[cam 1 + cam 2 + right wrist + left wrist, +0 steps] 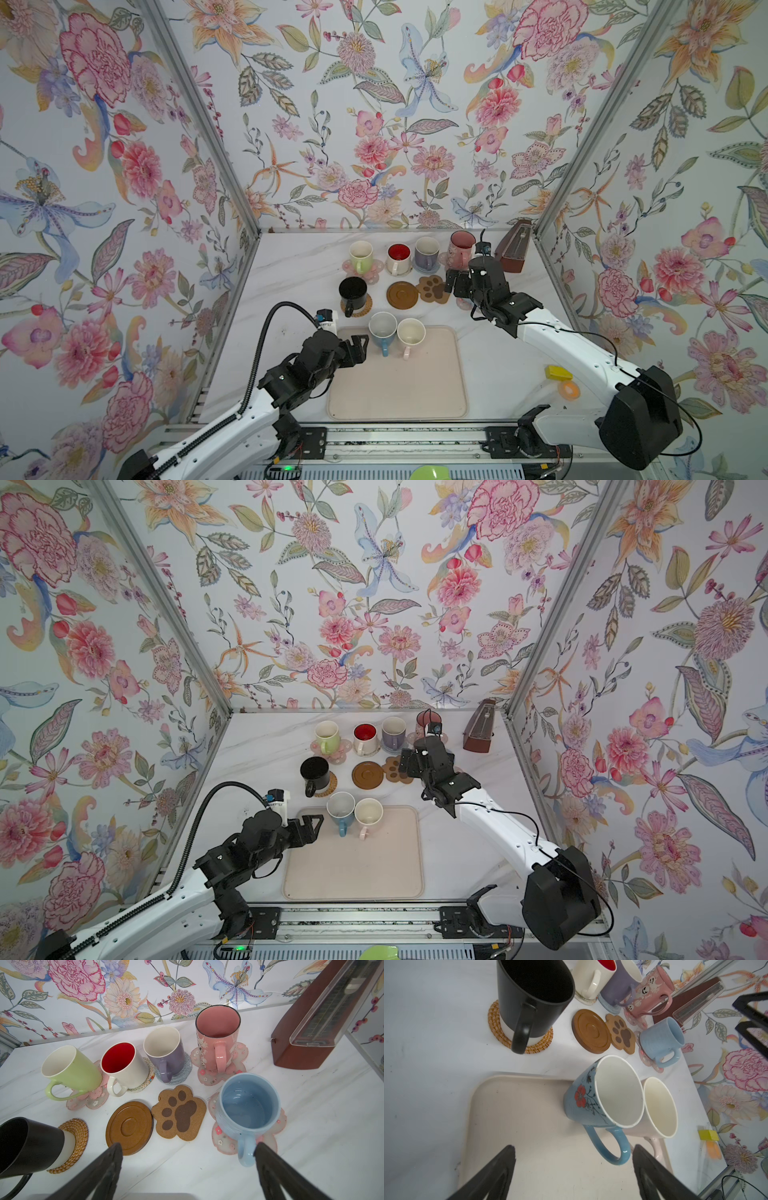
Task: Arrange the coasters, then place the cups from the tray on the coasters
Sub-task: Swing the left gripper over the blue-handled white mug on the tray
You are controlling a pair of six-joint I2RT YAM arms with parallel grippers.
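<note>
**Hidden and cropped**

Both top views: light blue mug, past the far right corner of the tray, is hidden behind the right gripper. Only a sliver of its pink flower coaster shows. Right wrist view: black mug, past the tray's far left corner, is cropped by the picture's edge. Right of the tray, yellow item is too small to identify. On the tray's near side, green thing is cut by the frame edge.
</note>
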